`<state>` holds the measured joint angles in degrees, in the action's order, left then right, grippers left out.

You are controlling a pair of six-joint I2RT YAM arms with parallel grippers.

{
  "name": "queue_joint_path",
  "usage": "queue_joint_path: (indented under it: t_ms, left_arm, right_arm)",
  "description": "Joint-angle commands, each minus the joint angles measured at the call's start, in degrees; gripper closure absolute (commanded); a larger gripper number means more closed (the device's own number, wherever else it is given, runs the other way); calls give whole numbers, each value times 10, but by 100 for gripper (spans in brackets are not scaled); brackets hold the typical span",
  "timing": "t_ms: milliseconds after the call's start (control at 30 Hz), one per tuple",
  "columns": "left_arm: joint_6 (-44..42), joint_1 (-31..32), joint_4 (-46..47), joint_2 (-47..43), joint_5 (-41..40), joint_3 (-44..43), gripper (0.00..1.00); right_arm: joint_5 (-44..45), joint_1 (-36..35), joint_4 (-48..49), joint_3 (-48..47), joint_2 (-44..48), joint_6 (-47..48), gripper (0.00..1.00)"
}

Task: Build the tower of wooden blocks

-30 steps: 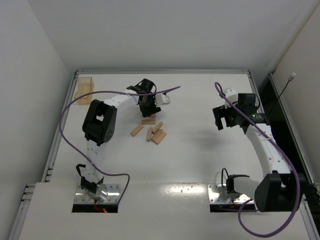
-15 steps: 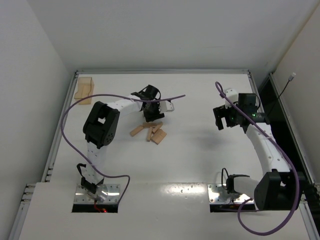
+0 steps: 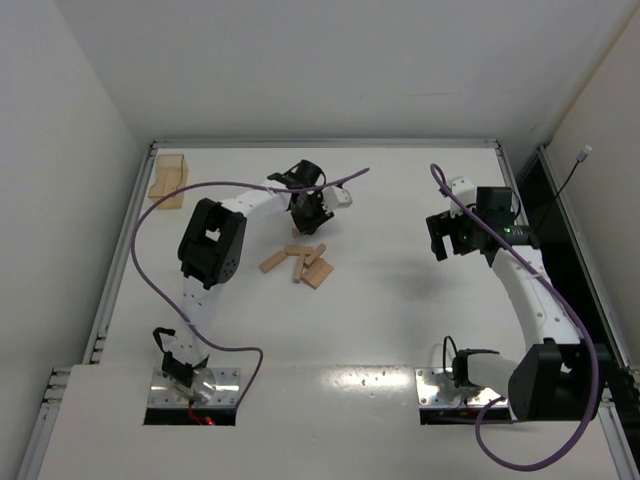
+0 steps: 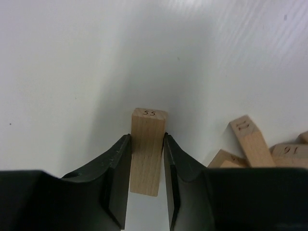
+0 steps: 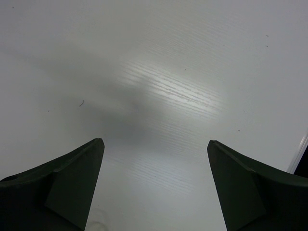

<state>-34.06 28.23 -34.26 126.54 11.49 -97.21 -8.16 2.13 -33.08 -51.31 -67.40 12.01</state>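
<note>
A block marked 55 (image 4: 146, 161) sits between the two fingers of the left gripper (image 4: 147, 137). The jaws are closed most of the way and press on its two long sides, with its numbered end pointing away from the wrist. Whether that far end touches the tabletop (image 3: 400, 330) cannot be told. From above, this grasp is just beyond the middle of the tabletop, a little to the left.

Just on the near side of it lie the other wood blocks (image 3: 298, 267), at least five in a loose cluster. One lies out to the left (image 3: 273, 262), one crosswise at the back, one in the middle, and two on the right (image 3: 319, 272), close together or touching. With the gripped one, at least six blocks can be counted. In the left wrist view, the nearest of the cluster shows at the right edge, one numbered bar (image 4: 250, 142) tilted against its neighbours.

One clear amber box (image 3: 186, 172) stands in the far left corner of the tabletop, well apart from the cluster. Something tan shows low inside it, but what it is cannot be made out.

The right gripper (image 5: 155, 142) hangs over bare tabletop on the right side, far from the blocks. Its jaws are spread wide with nothing between them.
</note>
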Motion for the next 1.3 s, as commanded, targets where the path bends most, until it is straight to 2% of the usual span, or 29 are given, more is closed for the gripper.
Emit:
queue_joint_path:
  t_ms: [0,100,167,200,233,333,500,567,800,1267]
  left_arm:
    - [121,-12,-35,32,58,-41,100]
    - [256,-17,-28,29,68,-57,100]
    - [374,-5,-8,11,16,-45,100]
    - [409,3,8,-1,-15,-37,100]
    - [441,11,17,-15,-81,-16,100]
    - [566,31,45,-64,-159,16,100]
    - [690,31,39,-81,-143,22,100]
    - [711,36,29,-58,-143,1,100]
    - [738,49,17,-23,-225,-39,100]
    - [734,66,24,46,-266,-70,100]
  right_arm:
    - [-13,2,11,0,10,-4,14]
    - [-13,2,11,0,10,-4,14]
    - [-13,2,11,0,10,-4,14]
    - [-13,2,11,0,10,-4,14]
    - [-13,2,11,0,10,-4,14]
    - [-19,2,11,0,16,-9,14]
    - [-24,2,16,5,16,-21,14]
    - [-24,2,16,5,16,-21,14]
    - [-24,2,16,10,16,-21,14]
    - [-29,12,16,10,10,-26,13]
